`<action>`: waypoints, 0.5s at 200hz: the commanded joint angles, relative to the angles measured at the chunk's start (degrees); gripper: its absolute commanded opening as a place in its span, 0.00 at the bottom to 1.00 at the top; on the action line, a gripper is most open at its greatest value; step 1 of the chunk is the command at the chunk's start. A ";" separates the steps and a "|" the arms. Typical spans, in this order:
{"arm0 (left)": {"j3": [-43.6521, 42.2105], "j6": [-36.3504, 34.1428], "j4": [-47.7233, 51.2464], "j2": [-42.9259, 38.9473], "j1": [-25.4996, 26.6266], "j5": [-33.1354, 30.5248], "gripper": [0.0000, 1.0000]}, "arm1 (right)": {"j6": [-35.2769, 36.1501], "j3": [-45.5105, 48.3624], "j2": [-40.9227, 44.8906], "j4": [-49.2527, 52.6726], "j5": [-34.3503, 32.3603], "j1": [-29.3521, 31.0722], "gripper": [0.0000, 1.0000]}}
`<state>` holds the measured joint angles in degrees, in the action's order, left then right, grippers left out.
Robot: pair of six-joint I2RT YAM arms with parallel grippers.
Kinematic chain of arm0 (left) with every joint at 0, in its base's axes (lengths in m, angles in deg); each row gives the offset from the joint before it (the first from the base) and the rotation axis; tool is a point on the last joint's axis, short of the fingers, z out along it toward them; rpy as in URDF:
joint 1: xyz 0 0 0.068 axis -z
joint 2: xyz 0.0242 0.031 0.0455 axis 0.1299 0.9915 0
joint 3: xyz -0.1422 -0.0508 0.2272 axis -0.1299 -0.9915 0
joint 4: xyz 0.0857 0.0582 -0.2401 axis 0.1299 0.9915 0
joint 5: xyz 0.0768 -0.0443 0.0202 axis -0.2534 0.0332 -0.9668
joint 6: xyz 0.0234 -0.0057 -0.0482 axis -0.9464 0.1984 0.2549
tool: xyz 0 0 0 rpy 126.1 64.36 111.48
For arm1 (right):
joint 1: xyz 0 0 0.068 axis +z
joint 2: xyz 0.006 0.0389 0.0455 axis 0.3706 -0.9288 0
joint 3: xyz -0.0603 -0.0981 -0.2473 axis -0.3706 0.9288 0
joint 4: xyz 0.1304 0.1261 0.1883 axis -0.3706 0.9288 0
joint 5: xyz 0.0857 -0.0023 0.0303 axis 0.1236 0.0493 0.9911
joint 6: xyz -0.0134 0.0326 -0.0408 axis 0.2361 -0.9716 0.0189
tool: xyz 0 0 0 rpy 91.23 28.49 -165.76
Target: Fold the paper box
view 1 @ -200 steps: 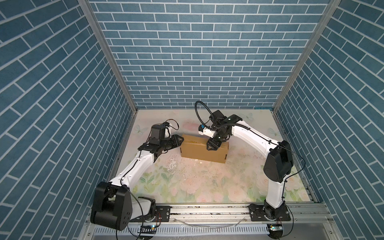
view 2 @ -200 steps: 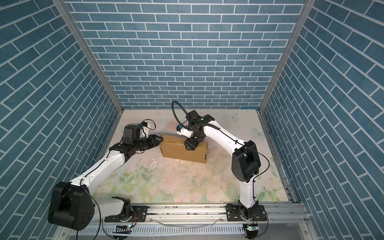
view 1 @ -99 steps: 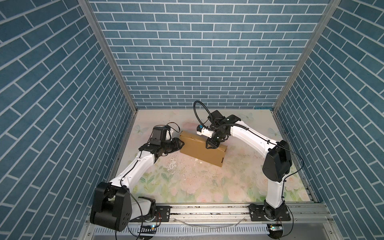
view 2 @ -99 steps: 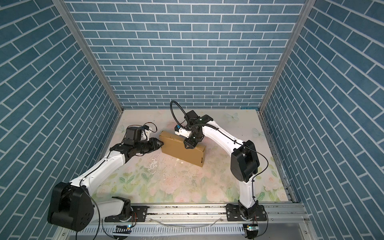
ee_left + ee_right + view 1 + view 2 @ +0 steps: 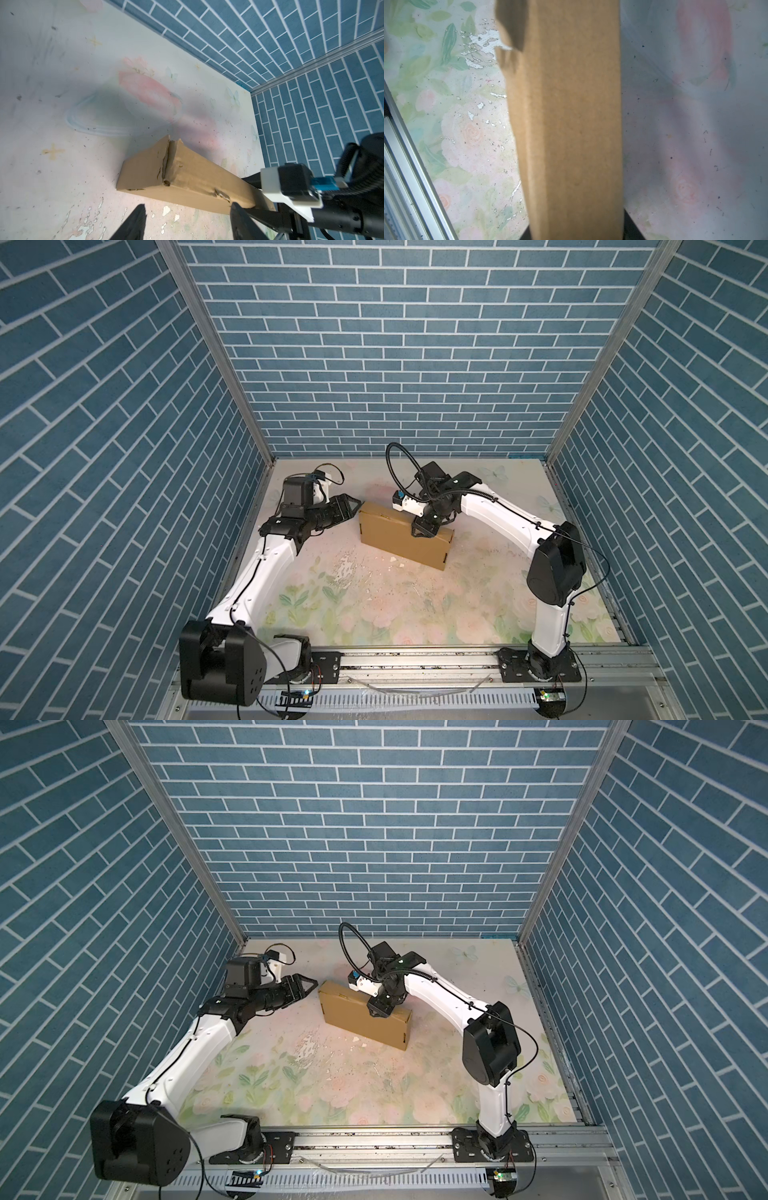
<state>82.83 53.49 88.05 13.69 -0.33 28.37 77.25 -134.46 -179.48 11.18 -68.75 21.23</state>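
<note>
**A:** Where is the paper box (image 5: 401,537)?

**B:** In both top views it sits a little below the middle of the frame, on the flowered table (image 5: 374,614). It stands on one long narrow side, and its broad tan face runs slantwise from upper left down to lower right.

**A:** How does it look?

**B:** It is plain brown corrugated card, closed up into a shallow rectangular shape. In a top view there is a dark slit near its lower right end. The left wrist view shows the box (image 5: 187,180) from one end. The end panels meet there in a ragged, crumpled seam, and there is a small tear further along the edge. The right wrist view looks along the narrow side of the box (image 5: 571,124), which is blurred, and shows a notch cut into one edge.

**A:** And the right pincer (image 5: 426,529)?

**B:** It comes down on the box's upper edge, right of the middle, and is clamped on the card. In the right wrist view the card fills the gap between the dark fingers (image 5: 630,227).

**A:** The left pincer (image 5: 354,506)?

**B:** It lies level, just beside the box's upper left end and clear of it. Its jaws stand wide apart, and the left wrist view shows both black fingers (image 5: 135,224) with nothing between them but table and the box's end beyond.

**A:** Anything else on the table?

**B:** Only a worn patch (image 5: 345,572) below the box, where the print has flaked to white.
</note>
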 commanded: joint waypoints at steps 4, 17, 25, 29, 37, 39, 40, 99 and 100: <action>-0.35 0.27 -3.31 2.86 1.46 1.22 0.66 | 6.63 2.19 1.33 0.70 -1.34 0.50 0.43; -0.26 0.12 -4.06 4.27 2.00 1.23 0.66 | 7.74 2.31 1.56 0.56 -0.96 0.75 0.44; -0.35 0.07 -4.37 5.10 1.96 1.24 0.65 | 7.98 2.51 1.77 0.00 -0.95 0.80 0.45; -0.35 -0.01 -4.45 5.35 1.98 1.23 0.64 | 7.92 2.68 1.78 -0.33 -0.95 0.79 0.45; -0.63 -0.43 -4.60 5.96 2.00 1.32 0.60 | 7.95 2.77 1.78 -0.73 -0.95 0.79 0.47; -0.73 -0.49 -4.72 6.16 2.00 1.32 0.60 | 7.88 2.73 1.78 -0.84 -0.95 0.79 0.48; -0.80 -0.58 -4.74 6.22 2.00 1.32 0.59 | 7.84 2.76 1.78 -0.85 -0.95 0.83 0.48; -5.88 -2.45 -5.56 9.87 2.00 -0.52 0.33 | 7.83 3.15 1.32 -0.41 -1.72 0.78 0.54; -5.89 -2.45 -5.51 9.88 2.00 -0.52 0.33 | 7.77 3.19 1.37 -0.42 -1.73 0.74 0.54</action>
<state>80.08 52.05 80.27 21.54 1.42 29.29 82.49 -132.84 -178.87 10.05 -69.91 21.71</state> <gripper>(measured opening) 0.341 0.539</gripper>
